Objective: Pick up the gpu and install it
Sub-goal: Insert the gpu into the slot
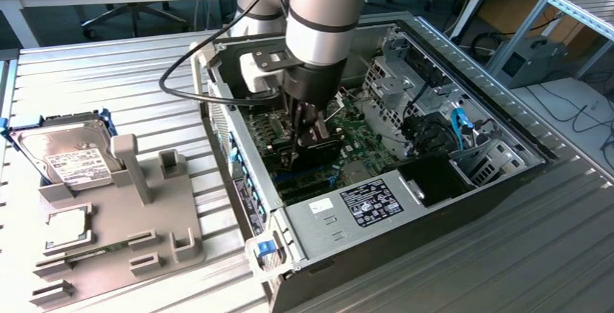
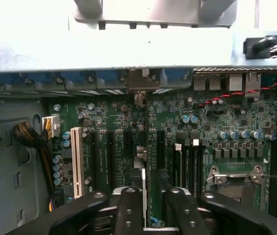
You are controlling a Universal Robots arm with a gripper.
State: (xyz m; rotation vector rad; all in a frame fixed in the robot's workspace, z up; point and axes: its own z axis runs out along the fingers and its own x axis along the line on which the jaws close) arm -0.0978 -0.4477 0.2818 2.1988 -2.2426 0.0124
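Inside the open computer case (image 1: 403, 205), the gripper (image 1: 315, 140) is closing on the gpu (image 2: 143, 196) edge-on between its narrowed fingers (image 2: 128, 210), upright over the green motherboard (image 2: 202, 142) among the expansion slots. The hard drive (image 1: 62, 158) stays on the grey holder (image 1: 144, 234) on the desk (image 1: 115, 90).

You won't find any text you can actually read here. The white label (image 1: 69, 163) on the silver hard drive (image 1: 65, 156) at the exterior view's left, and the black sticker (image 1: 370, 203) on the grey metal power supply box (image 1: 360, 216), carry print too small to make out.
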